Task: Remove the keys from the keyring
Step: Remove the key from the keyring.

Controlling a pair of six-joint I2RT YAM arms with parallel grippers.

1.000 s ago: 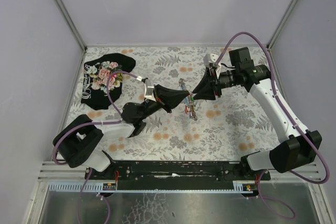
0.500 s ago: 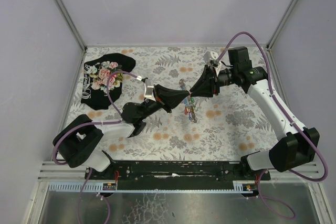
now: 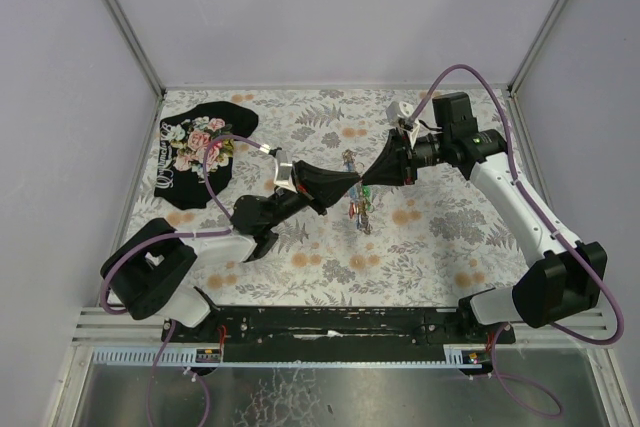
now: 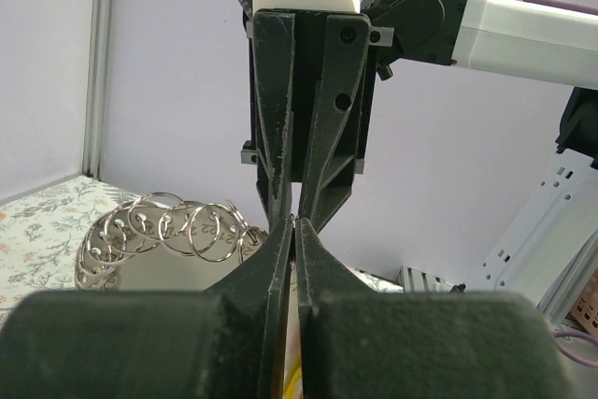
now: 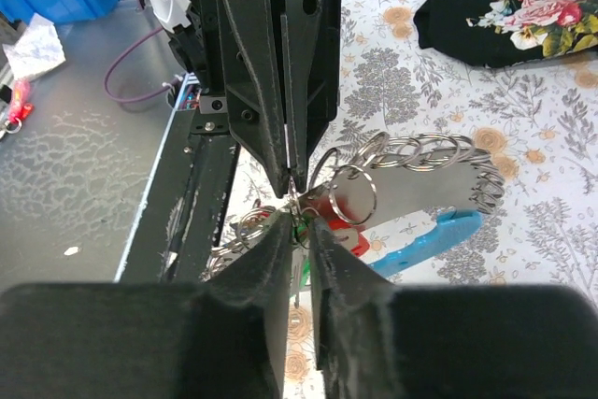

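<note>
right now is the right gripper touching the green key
Touching. The right wrist view shows the right gripper closed on the green key, green plastic pinched between its fingertips with no gap.

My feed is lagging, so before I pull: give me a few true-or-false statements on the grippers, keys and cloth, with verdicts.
1. The left gripper and right gripper meet tip to tip above the table. True.
2. The right jaws stand wide open. False: they are nearly shut, pinching at the keys.
3. The cloth lies under the keys. False: it lies at the far left corner, apart from them.
4. A light-blue fob shows beside the rings in the right wrist view. True.
5. The keys lie loose on the table. False: they hang at the tips of both grippers.
</note>
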